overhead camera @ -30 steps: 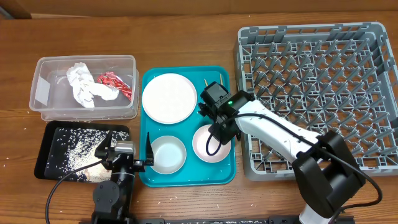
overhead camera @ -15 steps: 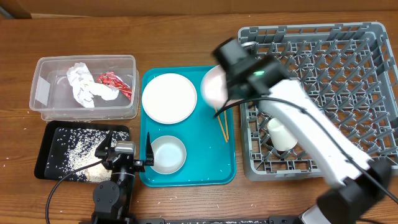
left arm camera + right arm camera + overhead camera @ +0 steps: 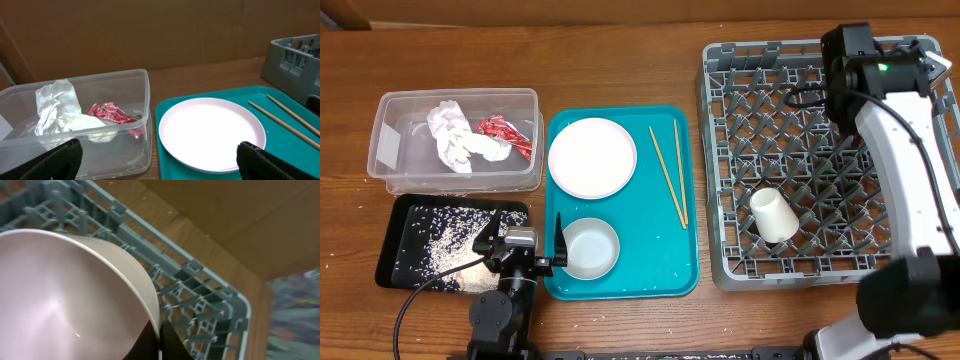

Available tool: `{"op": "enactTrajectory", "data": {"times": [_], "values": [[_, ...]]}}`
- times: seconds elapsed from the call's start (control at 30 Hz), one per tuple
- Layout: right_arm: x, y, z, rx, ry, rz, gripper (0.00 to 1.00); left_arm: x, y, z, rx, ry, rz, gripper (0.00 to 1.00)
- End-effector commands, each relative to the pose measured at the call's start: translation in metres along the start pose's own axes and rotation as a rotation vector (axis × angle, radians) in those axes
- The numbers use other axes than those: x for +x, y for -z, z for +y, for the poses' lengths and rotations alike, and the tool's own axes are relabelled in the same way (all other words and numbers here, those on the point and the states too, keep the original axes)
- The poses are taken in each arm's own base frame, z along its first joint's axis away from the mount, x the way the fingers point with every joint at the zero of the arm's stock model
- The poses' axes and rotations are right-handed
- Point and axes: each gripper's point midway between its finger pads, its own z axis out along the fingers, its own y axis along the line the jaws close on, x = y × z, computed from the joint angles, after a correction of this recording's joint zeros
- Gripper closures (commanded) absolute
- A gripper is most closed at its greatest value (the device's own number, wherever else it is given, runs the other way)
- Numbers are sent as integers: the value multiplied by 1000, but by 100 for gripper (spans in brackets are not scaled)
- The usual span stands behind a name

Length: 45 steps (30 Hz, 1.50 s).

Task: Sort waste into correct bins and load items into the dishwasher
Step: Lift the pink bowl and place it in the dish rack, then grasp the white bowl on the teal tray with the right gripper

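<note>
My right end effector pinches the bowl rim over the rack, far right; I'd seat it tilted between pegs.

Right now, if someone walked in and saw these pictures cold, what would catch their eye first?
Probably the right end effector holding a whitish bowl over the far right corner of the grey dish rack, where a white cup already sits. Next, the teal tray in the middle, with a white plate, a second bowl and chopsticks on it.
</note>
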Motion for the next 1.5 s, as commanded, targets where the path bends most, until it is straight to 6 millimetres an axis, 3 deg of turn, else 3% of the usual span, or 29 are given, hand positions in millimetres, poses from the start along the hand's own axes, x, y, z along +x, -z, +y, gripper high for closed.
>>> {"op": "enactTrajectory", "data": {"times": [0.0,0.27,0.5,0.63,0.7,0.73,0.77,0.9,1.0,1.1,1.23,1.27,1.43,1.47], "values": [[0,-18,2,120,90,-44,96,-1,0,1,-1,-18,-10,0],[40,-40,37,178,303,37,96,-1,0,1,-1,-18,-10,0],[72,-16,73,93,400,56,96,-1,0,1,-1,-18,-10,0],[78,-6,79,78,432,46,94,-1,0,1,-1,-18,-10,0],[81,0,79,77,450,42,73,-1,0,1,-1,-18,-10,0],[81,3,77,81,441,42,70,-1,0,1,-1,-18,-10,0],[81,12,71,93,388,43,62,-1,0,1,-1,-18,-10,0],[87,47,65,-7,293,108,56,-1,0,1,-1,-18,-10,0],[104,99,76,-249,223,186,26,-1,0,1,-1,-18,-9,0],[132,153,99,-538,332,285,22,-1,0,1,-1,-18,-10,0],[212,263,133,-1059,672,479,22,-1,0,1,-1,-18,-10,0],[231,280,136,-1123,724,502,22,-1,0,1,-1,-18,-10,0],[305,306,144,-1197,824,531,22,-1,0,1,-1,-18,-10,0],[331,307,144,-1207,851,543,22,-1,0,1,-1,-18,-10,0]]}}
